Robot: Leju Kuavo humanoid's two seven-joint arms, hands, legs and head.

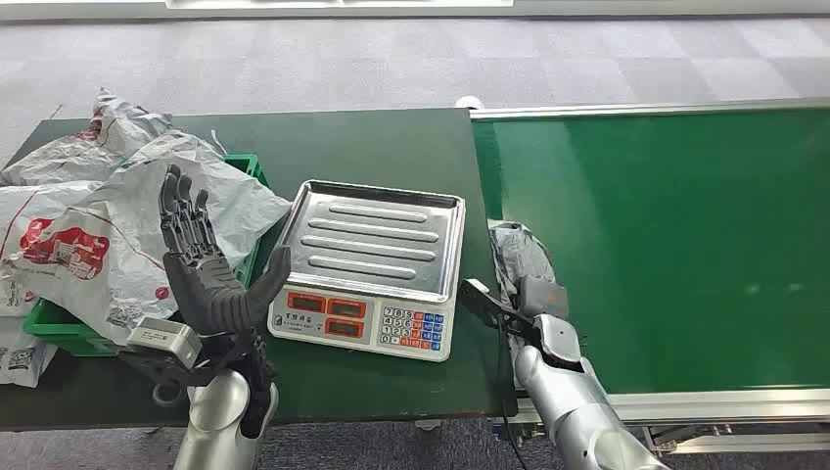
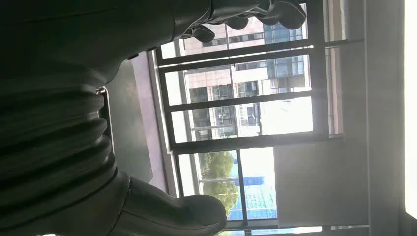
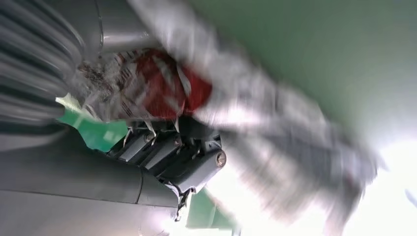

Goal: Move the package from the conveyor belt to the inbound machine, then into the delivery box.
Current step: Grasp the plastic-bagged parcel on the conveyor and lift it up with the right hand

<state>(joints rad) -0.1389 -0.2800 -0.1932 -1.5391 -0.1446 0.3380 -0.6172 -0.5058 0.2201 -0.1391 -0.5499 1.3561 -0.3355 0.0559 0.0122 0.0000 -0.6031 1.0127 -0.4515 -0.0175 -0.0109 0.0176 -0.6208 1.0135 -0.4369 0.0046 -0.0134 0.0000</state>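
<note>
The right robot hand (image 1: 517, 305) hides much of the grey package (image 1: 516, 251) it grips at the conveyor belt's (image 1: 666, 245) edge. In the right wrist view the package (image 3: 275, 137) is smeared by blur, its print unreadable. Piled bags (image 1: 98, 225) cover most of the green crate (image 1: 59, 328)

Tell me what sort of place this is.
Probably a parcel-sorting or logistics test station: a green conveyor belt, a weighing scale with a steel pan and keypad, and a green crate heaped with plastic mail bags. The right hand grips a package.
</note>
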